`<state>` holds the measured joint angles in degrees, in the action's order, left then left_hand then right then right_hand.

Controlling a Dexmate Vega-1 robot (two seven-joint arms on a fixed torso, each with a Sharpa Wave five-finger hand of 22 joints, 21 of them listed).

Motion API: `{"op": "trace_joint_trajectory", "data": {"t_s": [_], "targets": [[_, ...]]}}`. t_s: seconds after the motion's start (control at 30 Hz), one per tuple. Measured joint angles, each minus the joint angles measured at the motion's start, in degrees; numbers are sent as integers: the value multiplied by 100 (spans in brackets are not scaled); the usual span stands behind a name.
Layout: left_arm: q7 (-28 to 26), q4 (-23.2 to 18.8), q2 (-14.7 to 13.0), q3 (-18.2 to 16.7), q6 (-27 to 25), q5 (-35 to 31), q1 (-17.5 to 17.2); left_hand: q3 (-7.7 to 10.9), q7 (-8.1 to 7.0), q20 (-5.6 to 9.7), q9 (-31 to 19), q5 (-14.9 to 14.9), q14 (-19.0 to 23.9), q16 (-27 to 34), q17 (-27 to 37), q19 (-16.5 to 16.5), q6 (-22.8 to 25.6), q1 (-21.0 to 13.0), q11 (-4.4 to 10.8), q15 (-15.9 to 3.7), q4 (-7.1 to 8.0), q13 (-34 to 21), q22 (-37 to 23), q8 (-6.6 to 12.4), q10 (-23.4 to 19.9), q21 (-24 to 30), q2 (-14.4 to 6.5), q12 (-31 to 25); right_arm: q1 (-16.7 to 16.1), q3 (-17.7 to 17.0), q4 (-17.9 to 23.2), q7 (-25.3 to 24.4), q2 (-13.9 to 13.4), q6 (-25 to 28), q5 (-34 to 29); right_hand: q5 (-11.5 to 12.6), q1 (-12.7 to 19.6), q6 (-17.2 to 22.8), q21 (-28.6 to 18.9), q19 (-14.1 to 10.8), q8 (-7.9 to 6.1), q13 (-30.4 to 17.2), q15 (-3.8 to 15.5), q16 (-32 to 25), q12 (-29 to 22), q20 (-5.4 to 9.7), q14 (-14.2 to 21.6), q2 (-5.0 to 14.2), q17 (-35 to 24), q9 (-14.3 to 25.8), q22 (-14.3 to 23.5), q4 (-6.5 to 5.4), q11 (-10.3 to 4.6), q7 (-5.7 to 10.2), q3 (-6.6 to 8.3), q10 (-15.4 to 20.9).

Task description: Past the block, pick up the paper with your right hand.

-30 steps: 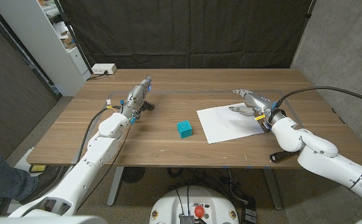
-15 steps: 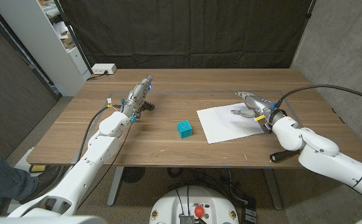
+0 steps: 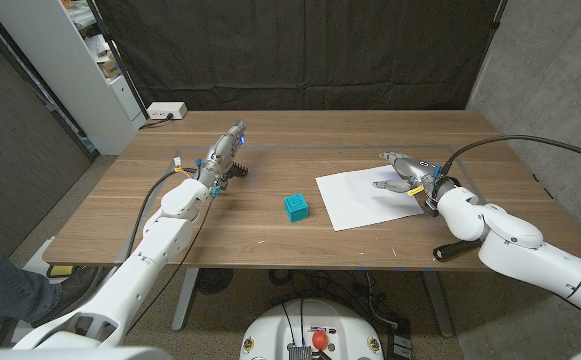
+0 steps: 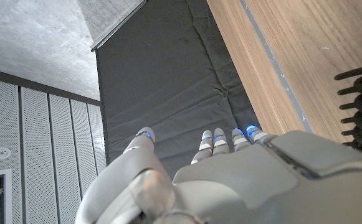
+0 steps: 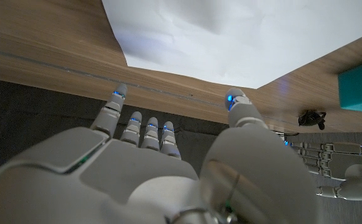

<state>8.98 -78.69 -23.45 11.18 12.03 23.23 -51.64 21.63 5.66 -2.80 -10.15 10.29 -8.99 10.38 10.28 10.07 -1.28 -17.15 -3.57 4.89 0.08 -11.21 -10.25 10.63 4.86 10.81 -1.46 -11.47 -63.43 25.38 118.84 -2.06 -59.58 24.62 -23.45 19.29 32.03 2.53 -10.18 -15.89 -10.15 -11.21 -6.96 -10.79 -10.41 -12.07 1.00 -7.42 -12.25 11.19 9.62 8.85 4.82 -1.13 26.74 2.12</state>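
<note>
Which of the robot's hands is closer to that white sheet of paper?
The right hand. It hovers over the paper's far right part, fingers apart. The left hand is well off to the left, beyond the teal block.

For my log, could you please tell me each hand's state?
Left hand: open, holding nothing.
Right hand: open over the white paper sheet, holding nothing.
</note>
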Motion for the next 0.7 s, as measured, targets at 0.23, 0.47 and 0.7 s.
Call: {"op": "trace_joint_trajectory", "data": {"t_s": [0.23, 0.47, 0.7], "targets": [[22, 97, 39, 34, 0, -6, 51, 0, 7, 0, 0, 0, 0, 0, 0, 0, 7, 0, 0, 0, 0, 0, 0, 0, 0, 0, 0, 0, 128, 139, 62, 251, -77, 241, -27, 34, 10, -20, 0, 42, 0, 0, 0, 0, 0, -23, 0, -13, 16, 0, 0, -25, 0, 20, -25, 0], [37, 158, 65, 54, 0, -13, 82, 0, 7, -30, 0, 0, 0, 0, -1, -31, 7, 0, 0, 0, 0, 0, 0, 0, 0, 0, 0, 0, 198, 219, 88, 354, -131, 359, -30, 153, -34, 30, 66, 598, -71, 28, -39, 0, -47, 1, -103, -57, 28, 0, 0, -48, -24, 158, -97, 25], [46, 206, 87, 63, 2, -16, 102, -24, -4, -30, 0, 0, -19, 0, -1, -31, 17, 0, 0, -19, -23, 0, 0, 0, 0, 0, 0, 0, 227, 274, 92, 370, -168, 397, -11, 214, -34, 85, 88, 1325, -116, 29, 9, 0, -112, 8, -365, -57, 28, 1, 0, -72, -66, 228, -121, 192]]}}
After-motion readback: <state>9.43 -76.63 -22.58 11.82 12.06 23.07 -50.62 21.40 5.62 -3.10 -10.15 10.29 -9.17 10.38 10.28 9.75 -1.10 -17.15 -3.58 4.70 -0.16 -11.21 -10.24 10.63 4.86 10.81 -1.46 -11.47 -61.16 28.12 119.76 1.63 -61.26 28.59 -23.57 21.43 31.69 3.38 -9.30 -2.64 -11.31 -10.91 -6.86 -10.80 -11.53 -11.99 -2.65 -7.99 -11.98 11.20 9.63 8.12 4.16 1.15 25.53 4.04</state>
